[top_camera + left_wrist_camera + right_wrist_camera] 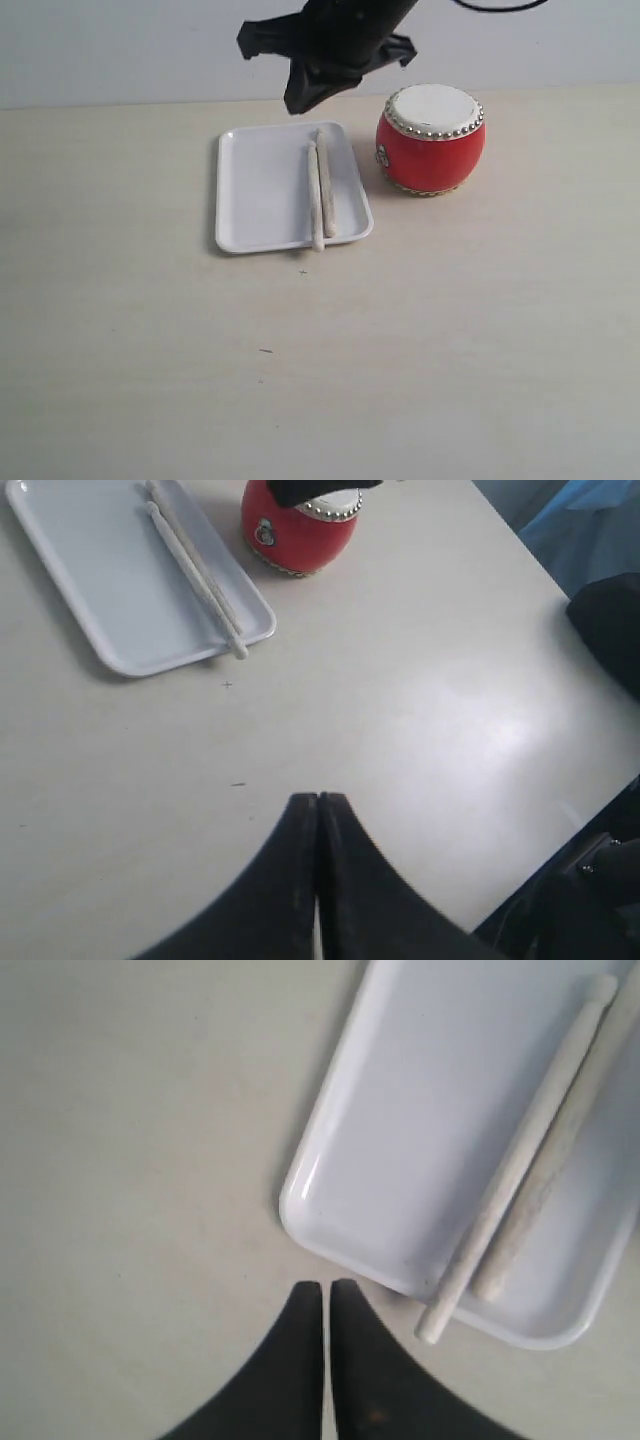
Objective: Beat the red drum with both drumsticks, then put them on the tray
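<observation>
Two pale drumsticks [322,190] lie side by side along the right part of the white tray [260,190]. One stick end juts over the tray's near rim [430,1332]. The red drum [430,150] stands upright just right of the tray, its white skin up. My right gripper [300,100] hangs above the tray's far edge; in its wrist view it [326,1285] is shut and empty, above the table off a tray corner. My left gripper [318,798] is shut and empty over bare table, well away from the tray [100,570] and drum [300,535].
The pale tabletop [400,350] stretches round the tray and drum. A light wall [120,50] rises behind the table. In the left wrist view the table's edge [560,810] runs past dark gear and blue cloth [590,530].
</observation>
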